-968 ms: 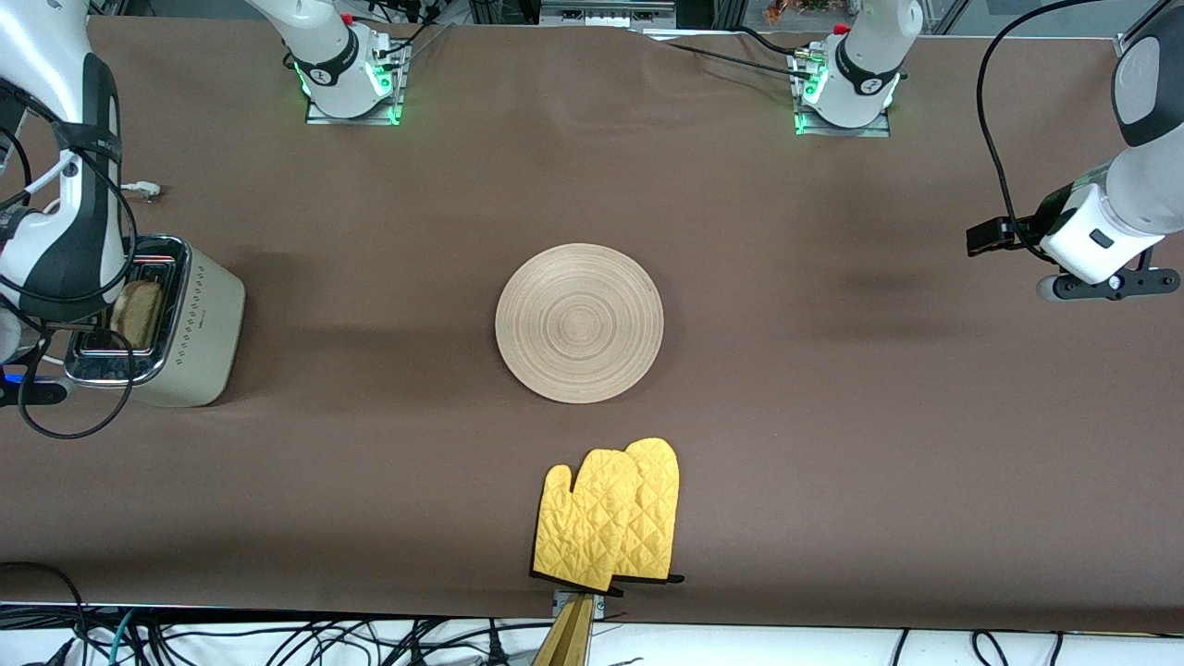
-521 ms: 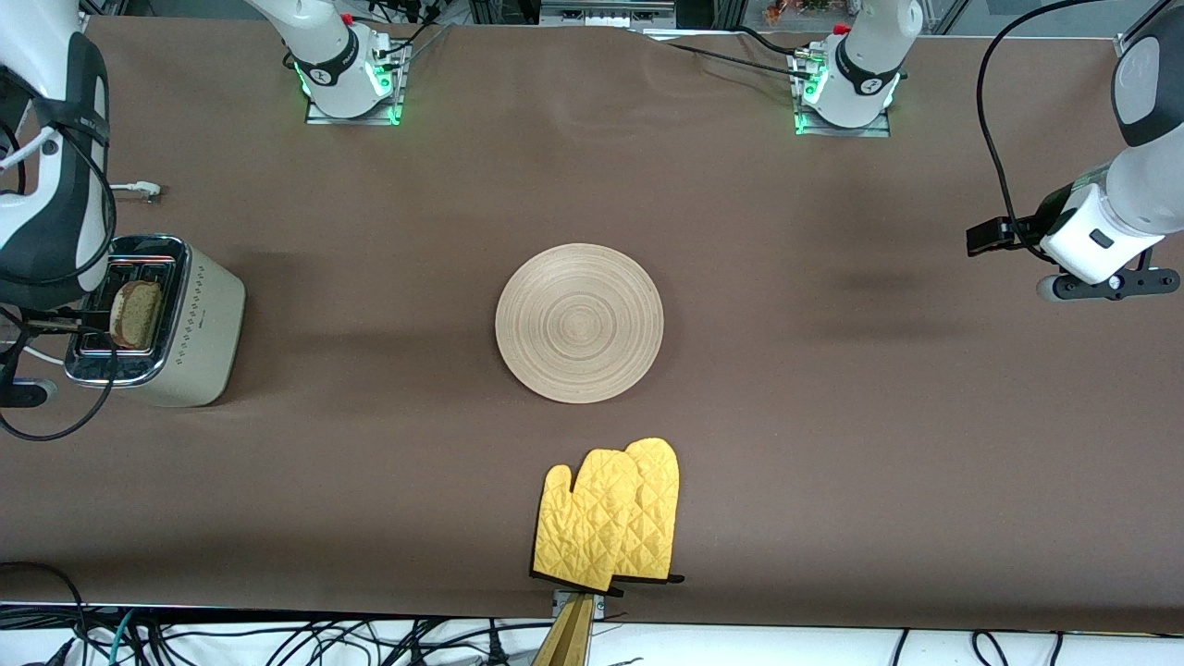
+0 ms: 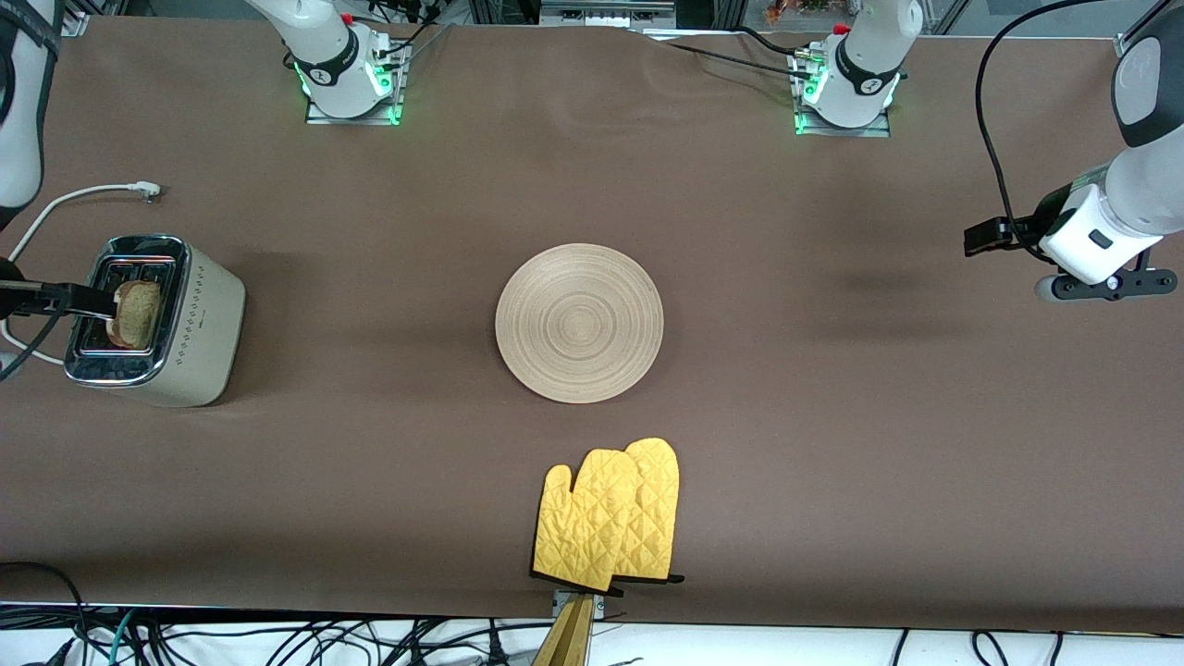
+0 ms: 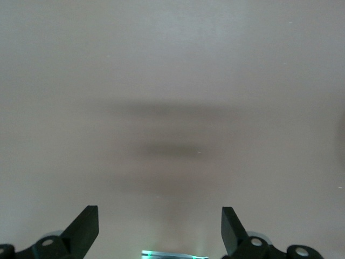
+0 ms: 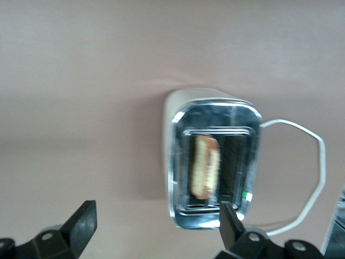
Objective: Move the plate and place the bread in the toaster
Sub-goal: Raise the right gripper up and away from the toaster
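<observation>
The bread [image 3: 137, 313] stands upright in one slot of the cream-white toaster [image 3: 199, 319] at the right arm's end of the table, its top sticking out. In the right wrist view the bread [image 5: 205, 164] sits in the toaster [image 5: 215, 110] below my right gripper [image 5: 156, 216], which is open, empty and up over the toaster's edge. One of its fingers [image 3: 65, 298] shows at the front view's edge. The wooden plate [image 3: 579, 322] lies bare at the table's middle. My left gripper [image 3: 1105, 283] waits open over bare table [image 4: 161, 108] at the left arm's end.
Two yellow oven mitts [image 3: 610, 518] lie nearer the front camera than the plate, at the table's edge. The toaster's white cord [image 3: 65, 199] curls on the table beside it and also shows in the right wrist view [image 5: 318, 178].
My right arm has risen and drawn away from the toaster toward the table's end, uncovering it. The bread stays in the slot. The left arm has barely moved.
</observation>
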